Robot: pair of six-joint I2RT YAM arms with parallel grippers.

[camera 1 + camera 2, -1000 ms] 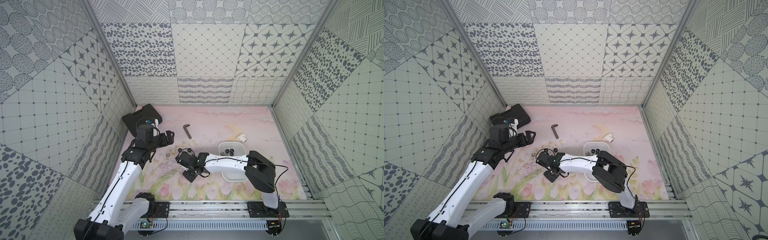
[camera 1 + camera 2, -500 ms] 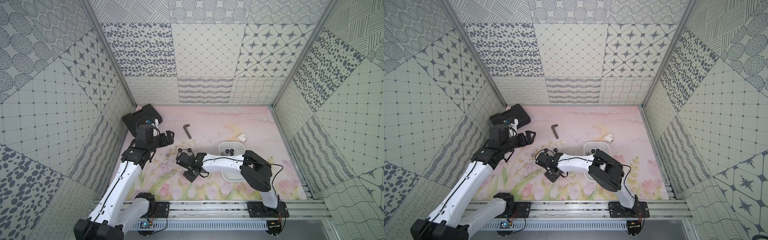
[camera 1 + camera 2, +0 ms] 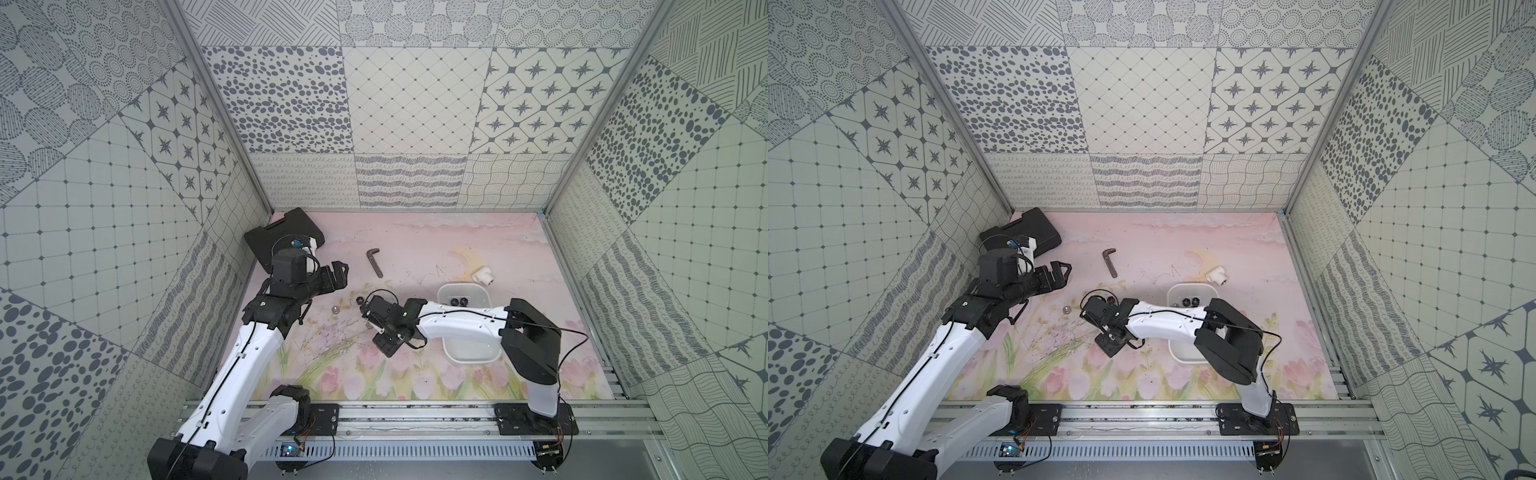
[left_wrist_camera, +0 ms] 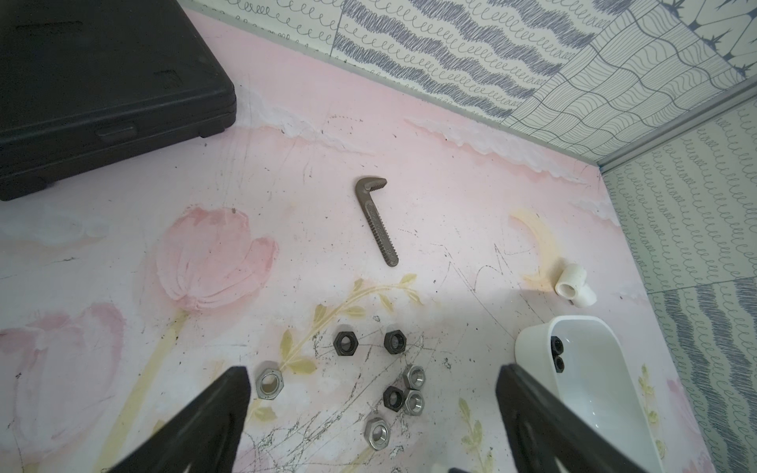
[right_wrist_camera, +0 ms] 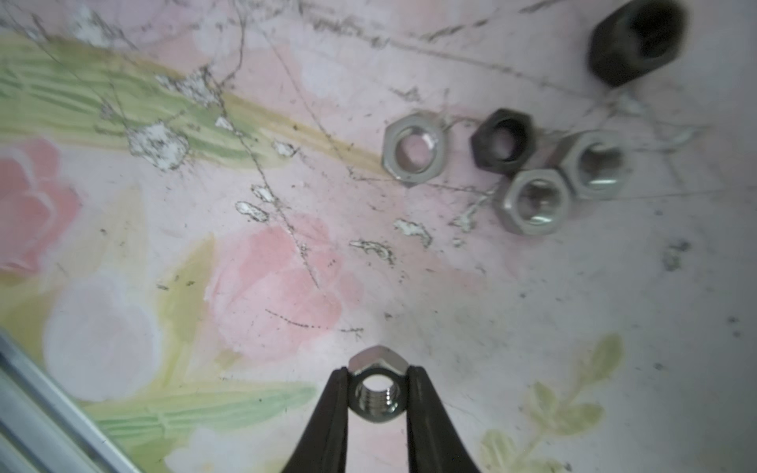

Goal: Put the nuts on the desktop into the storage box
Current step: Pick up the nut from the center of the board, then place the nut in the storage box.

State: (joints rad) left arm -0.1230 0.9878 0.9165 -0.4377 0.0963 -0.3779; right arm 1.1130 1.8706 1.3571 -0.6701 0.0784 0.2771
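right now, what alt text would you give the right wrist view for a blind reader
The right gripper is shut on a silver hex nut, seen close up over the scuffed, tulip-print desktop. Beyond it lie three more silver nuts and two black nuts, most of them bunched together.

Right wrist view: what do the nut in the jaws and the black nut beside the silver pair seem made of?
The held nut: probably bare or plated steel, bright silver, with mirror-like glints on its inner threads. The black nut: likely steel too, under a dull black coating; matte, no highlights, though the blur leaves that open.
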